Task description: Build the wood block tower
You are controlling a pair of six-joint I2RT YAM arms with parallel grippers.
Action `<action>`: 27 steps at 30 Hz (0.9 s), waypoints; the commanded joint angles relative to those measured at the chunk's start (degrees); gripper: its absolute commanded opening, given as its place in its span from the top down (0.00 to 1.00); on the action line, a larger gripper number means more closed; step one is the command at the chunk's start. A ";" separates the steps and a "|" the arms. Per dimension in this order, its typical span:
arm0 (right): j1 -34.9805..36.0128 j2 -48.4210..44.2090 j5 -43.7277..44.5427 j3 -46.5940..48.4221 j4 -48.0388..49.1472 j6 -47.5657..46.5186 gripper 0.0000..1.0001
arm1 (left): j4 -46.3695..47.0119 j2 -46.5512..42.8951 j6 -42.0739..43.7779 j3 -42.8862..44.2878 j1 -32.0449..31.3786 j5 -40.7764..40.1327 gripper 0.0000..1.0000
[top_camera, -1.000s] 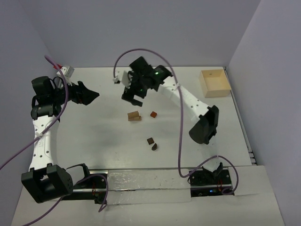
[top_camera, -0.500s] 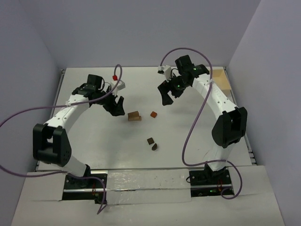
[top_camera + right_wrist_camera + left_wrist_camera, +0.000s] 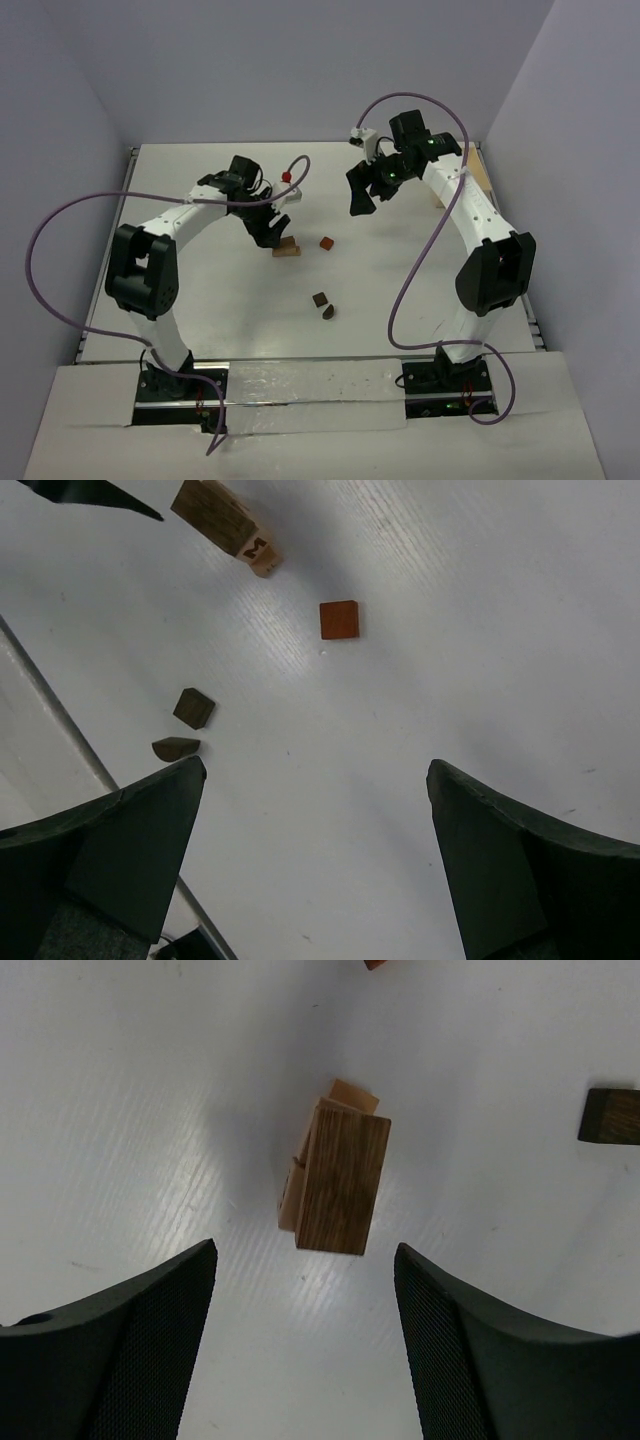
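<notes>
A brown block leaning on a light tan piece (image 3: 286, 246) lies at mid-table; it also shows in the left wrist view (image 3: 340, 1180) and in the right wrist view (image 3: 225, 515). A reddish-brown block (image 3: 327, 243) (image 3: 339, 619) lies just right of it. A dark cube (image 3: 320, 299) (image 3: 193, 707) and a dark half-round piece (image 3: 328, 312) (image 3: 176, 747) lie nearer the front. My left gripper (image 3: 266, 231) (image 3: 303, 1260) is open and empty, just left of the brown block. My right gripper (image 3: 362, 196) (image 3: 315, 770) is open and empty, up behind and to the right of the reddish block.
A pale wooden box (image 3: 481, 176) stands at the back right, mostly hidden behind the right arm. Purple cables loop over both arms. The table's front edge shows as a strip in the right wrist view (image 3: 60, 720).
My left arm has swung right across the table and now stands by the brown block. My right gripper has moved right and back, away from that block.
</notes>
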 commanded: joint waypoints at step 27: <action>-0.42 3.47 -5.62 5.23 -4.99 -1.92 0.00 | -4.58 10.54 9.96 9.19 -5.05 -2.53 0.34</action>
